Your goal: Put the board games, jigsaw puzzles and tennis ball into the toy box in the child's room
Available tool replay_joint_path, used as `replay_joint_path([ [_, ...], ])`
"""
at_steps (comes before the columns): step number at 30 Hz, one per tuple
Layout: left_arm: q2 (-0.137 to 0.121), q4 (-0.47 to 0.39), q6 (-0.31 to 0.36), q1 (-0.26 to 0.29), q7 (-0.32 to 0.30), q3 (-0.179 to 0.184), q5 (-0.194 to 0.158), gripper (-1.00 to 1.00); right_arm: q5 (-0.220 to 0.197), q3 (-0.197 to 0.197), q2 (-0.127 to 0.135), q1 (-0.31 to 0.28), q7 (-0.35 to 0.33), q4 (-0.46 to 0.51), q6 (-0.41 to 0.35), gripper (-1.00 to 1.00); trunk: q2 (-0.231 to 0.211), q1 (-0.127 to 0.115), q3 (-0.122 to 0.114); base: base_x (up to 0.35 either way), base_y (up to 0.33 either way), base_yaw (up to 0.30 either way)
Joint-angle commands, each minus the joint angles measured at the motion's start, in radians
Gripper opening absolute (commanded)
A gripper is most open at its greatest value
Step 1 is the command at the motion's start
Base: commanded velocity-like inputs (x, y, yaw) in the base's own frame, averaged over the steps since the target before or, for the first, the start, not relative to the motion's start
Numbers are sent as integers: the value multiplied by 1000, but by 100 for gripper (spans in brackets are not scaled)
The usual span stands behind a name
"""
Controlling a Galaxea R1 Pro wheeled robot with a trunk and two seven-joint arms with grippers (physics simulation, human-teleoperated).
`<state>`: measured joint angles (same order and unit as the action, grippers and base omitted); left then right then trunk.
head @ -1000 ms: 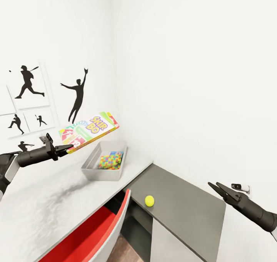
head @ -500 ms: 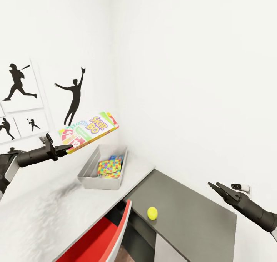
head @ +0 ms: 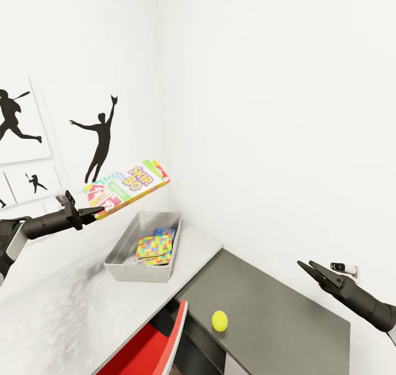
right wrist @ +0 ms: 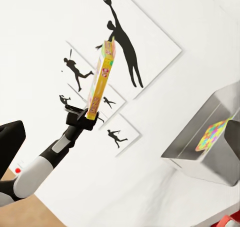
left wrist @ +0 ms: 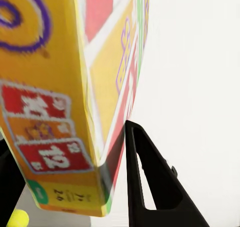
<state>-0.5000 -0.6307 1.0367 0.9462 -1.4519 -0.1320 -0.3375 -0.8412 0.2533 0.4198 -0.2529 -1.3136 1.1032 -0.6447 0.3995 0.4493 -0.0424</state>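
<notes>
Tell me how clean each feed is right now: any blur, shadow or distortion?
Head view: sharp, with a soft grey shadow on the table. Left wrist view: the Skip-Bo box is so close that its print smears. Right wrist view: crisp but tilted, so the toy box sits slanted.

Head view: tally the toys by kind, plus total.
Board games: 1, the Skip-Bo box, clamped in the left gripper above the toy box.
Jigsaw puzzles: at least 1 in the toy box; a blue-topped slab under it may be another.
Tennis balls: 1, on the dark grey cabinet.
Total: 3 clearly visible.
</notes>
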Motion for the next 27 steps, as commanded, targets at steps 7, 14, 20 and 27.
replay_joint_path([
  [7,0,0,10,0,-3,0,-2,-100,-4,0,0,0,-1,0,-9,100,1,1,0,198,0,0],
  [14,0,0,10,0,-4,0,-2,-100,-4,0,0,0,-1,0,-9,100,1,1,0,43,0,0],
  [20,0,0,10,0,-5,0,-2,-100,-4,0,0,0,-1,0,-9,100,1,1,0,51,0,0],
  [27,0,0,10,0,-5,0,-2,-100,-4,0,1,0,-1,1,-9,100,1,1,0,11,0,0],
])
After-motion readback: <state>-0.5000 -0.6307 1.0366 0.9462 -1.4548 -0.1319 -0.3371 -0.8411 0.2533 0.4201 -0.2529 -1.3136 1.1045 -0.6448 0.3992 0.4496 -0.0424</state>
